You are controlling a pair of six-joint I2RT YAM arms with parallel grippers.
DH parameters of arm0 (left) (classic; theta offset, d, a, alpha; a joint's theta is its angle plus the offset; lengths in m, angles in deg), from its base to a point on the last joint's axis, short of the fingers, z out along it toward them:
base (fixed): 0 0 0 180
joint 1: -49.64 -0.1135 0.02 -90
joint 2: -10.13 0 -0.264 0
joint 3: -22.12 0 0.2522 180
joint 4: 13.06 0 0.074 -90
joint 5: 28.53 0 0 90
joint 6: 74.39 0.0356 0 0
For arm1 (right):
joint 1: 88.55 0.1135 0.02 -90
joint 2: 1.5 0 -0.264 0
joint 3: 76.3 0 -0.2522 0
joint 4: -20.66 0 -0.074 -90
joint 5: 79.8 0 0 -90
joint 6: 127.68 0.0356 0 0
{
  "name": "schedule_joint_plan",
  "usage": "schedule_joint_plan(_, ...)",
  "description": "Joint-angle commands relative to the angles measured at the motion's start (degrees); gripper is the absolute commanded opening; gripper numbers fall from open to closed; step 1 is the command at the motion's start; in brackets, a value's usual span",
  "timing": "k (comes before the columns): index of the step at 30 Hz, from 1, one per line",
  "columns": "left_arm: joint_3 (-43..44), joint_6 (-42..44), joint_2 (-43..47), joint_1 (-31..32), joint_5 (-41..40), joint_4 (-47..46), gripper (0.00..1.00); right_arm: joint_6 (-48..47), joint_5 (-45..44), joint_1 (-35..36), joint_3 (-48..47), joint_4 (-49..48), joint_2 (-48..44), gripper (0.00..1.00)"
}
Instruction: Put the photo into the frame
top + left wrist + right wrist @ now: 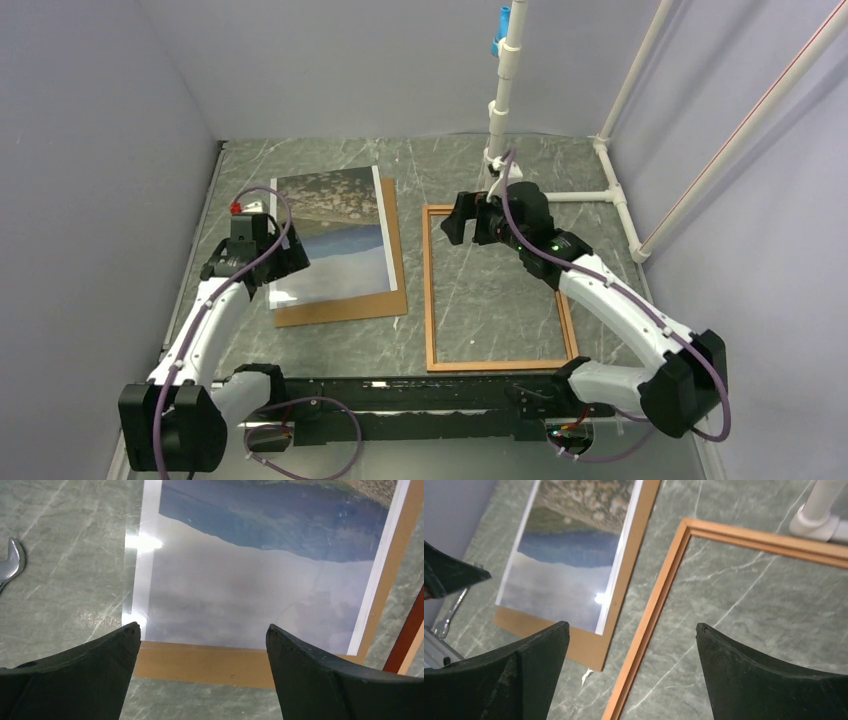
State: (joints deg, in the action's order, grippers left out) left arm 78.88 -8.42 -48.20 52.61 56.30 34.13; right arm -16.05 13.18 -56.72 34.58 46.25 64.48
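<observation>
The photo (332, 232), a print of blue hills, pale sky and meadow, lies face up on a brown backing board (345, 305) at the table's left. To its right lies the frame (430, 290), orange-brown, with marbled table showing through it. My left gripper (280, 258) hovers open over the photo's left edge. In its wrist view the photo (260, 580) and the board's near strip (200, 662) show between the wide-apart fingers of the left gripper (202, 632). My right gripper (468, 218) hangs open above the frame's far left corner, with the frame's left rail (649, 620) under the right gripper (631, 627).
A white pipe stand (505, 90) rises behind the frame, with pipes (585, 195) running along the table at back right. A metal wrench (12, 562) lies left of the photo. Grey walls close in on both sides. A black rail (400, 400) runs along the near edge.
</observation>
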Motion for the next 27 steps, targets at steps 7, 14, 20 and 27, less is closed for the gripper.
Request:
schedule_joint_plan(7,-0.92,-4.21,-4.22,-13.45,9.08,-7.92,0.99,7.06,4.35,3.43,-4.08,-2.39,13.14,1.00)
schedule_joint_plan(14,0.85,-5.23,-13.77,-18.23,12.31,-9.58,0.99,10.98,7.24,6.39,-6.80,-6.96,23.79,1.00)
schedule_joint_plan(20,2.41,-5.51,-19.96,-19.97,14.94,-11.53,0.99,11.21,11.92,8.54,-14.94,-6.00,36.15,1.00)
schedule_joint_plan(27,2.17,-5.69,-24.11,-20.19,16.82,-15.03,0.99,11.22,14.16,8.87,-22.16,-4.95,44.99,0.97)
